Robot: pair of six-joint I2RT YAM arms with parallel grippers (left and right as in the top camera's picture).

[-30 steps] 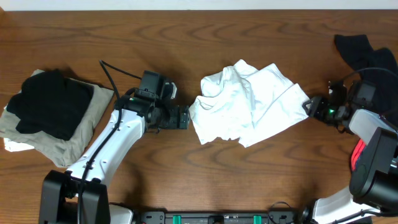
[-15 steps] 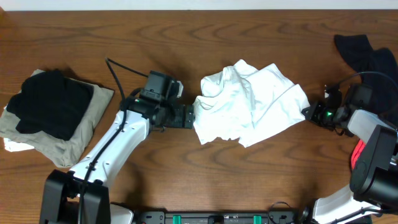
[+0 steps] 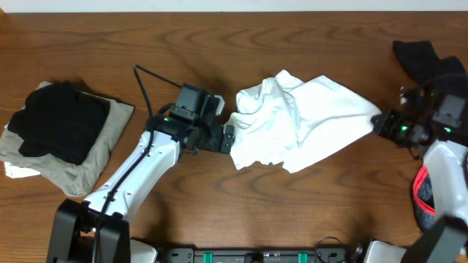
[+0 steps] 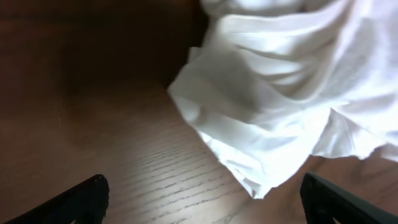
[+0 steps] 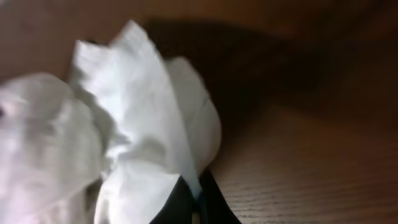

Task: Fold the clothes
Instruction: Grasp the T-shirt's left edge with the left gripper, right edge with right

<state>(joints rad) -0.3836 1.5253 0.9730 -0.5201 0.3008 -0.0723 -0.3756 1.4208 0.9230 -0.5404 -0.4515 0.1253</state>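
A crumpled white T-shirt (image 3: 292,120) lies at the table's middle, one corner drawn out to the right. My right gripper (image 3: 380,123) is shut on that corner; in the right wrist view the white cloth (image 5: 143,143) is pinched between the dark fingers (image 5: 214,205). My left gripper (image 3: 228,139) stands open at the shirt's left edge. In the left wrist view its wide-apart fingertips (image 4: 81,198) flank bare wood, with the shirt's hem (image 4: 261,130) just ahead and nothing between them. A black garment (image 3: 428,62) lies at the far right behind the right arm.
A stack of folded clothes, black (image 3: 62,120) on beige (image 3: 95,157), sits at the left of the table. A red-trimmed piece (image 3: 420,191) shows by the right arm's base. Bare wood runs along the front and back.
My right gripper shut on the shirt's right corner and pulled it rightward, stretching the cloth. My left gripper moved right, up to the shirt's left edge, still open.
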